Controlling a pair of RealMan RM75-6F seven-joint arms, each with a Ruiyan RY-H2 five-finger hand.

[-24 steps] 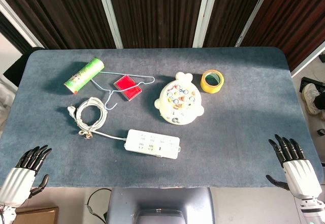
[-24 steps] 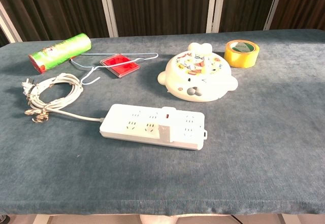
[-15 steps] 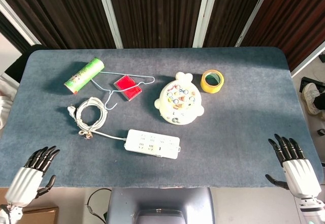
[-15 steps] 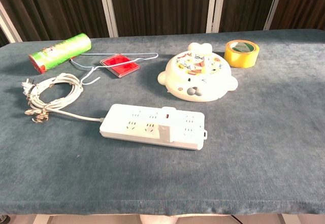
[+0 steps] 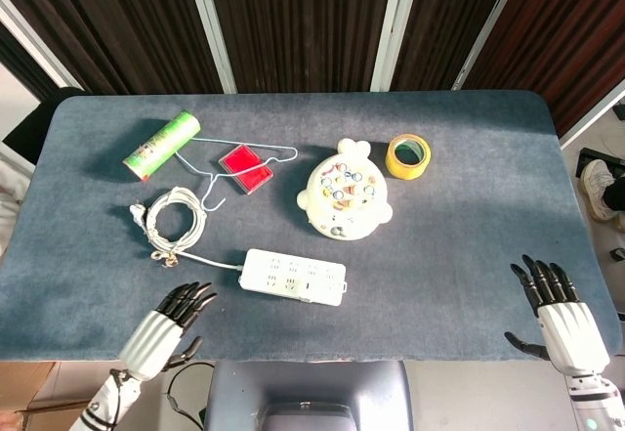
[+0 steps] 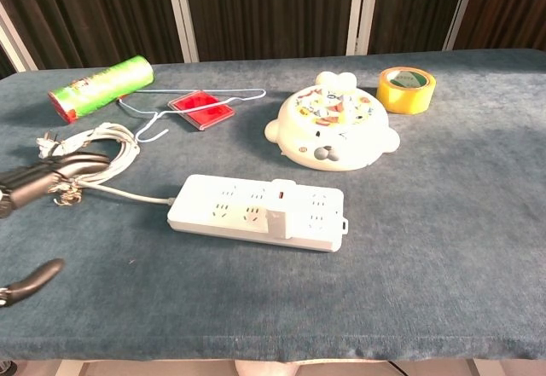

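My left hand (image 5: 166,327) hovers over the table's near edge, fingers spread and holding nothing; its dark fingertips (image 6: 43,180) show blurred at the left of the chest view. It is nearest the white power strip (image 5: 293,276) (image 6: 258,211) and the coiled white cable (image 5: 171,220) (image 6: 85,159). My right hand (image 5: 559,316) is open at the near right corner, apart from everything, and does not show in the chest view.
On the blue-grey table (image 5: 469,216) lie a green tube (image 5: 161,145), a white wire hanger (image 5: 239,162), a red flat case (image 5: 245,168), a cream round toy (image 5: 344,202) and a yellow tape roll (image 5: 408,155). Dark panelled wall stands behind.
My left hand has swung right and forward from the near left corner toward the power strip, entering the chest view. The right hand has barely shifted.
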